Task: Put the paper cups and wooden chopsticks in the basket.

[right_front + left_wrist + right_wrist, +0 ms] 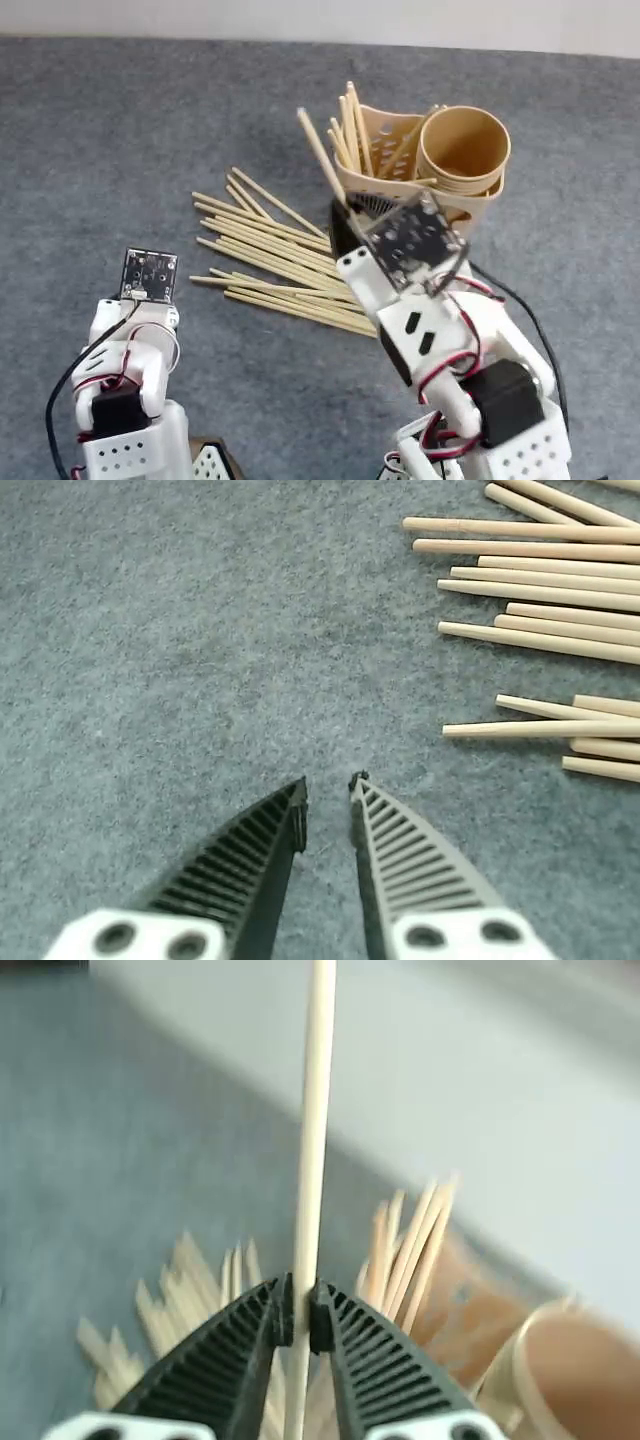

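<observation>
- The right tool [300, 1305] is clenched on a single wooden chopstick [322, 155], gripping it near its middle. The stick rises at a slant just beside the basket [388, 128], on the side that faces the loose pile.
- The basket stands on the grey surface [120, 130] and holds a stack of paper cups [463, 148] at its far end from the pile. Several chopsticks stand upright inside it, next to the cups.
- A loose pile of chopsticks [270, 262] lies flat on the surface near the basket, fanned out and pointing away from it.
- The left tool [328, 783] is released, with its jaws a little apart and nothing between them. It hovers over bare surface beside the pile, well apart from the basket.
</observation>
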You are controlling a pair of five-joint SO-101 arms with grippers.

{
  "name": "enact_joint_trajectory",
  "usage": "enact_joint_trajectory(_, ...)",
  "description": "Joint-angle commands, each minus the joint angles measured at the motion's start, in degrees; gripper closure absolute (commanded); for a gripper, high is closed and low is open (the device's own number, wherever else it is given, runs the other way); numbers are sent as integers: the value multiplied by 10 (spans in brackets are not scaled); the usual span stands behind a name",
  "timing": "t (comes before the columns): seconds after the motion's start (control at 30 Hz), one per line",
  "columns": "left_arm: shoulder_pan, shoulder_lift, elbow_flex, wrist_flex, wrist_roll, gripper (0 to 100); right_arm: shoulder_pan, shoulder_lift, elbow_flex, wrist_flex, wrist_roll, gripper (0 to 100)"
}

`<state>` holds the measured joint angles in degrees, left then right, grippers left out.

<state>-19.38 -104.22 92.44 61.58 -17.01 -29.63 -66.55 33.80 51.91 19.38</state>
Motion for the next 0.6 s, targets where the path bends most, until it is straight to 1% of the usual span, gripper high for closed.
enact_joint_trajectory(0.0, -7, -6, -5, -11, -4, 912, 7, -10, -41, -101, -4, 990)
enact_joint_trajectory(0.13, -7, -6, -5, -11, -4, 912, 7, -9, -40, -216, 0, 990)
enact_joint_trajectory(0.3, -7, -6, -5, -11, -4, 912, 24, -8, -39, -297, 0, 990)
enact_joint_trajectory(0.43, -7, -6, -5, -11, -4, 912, 61, 17, -39, -339, 0, 990)
enact_joint_trajectory(0.57, -7, -6, -5, -11, -4, 912, 116, 73, -40, -405, -4, 991)
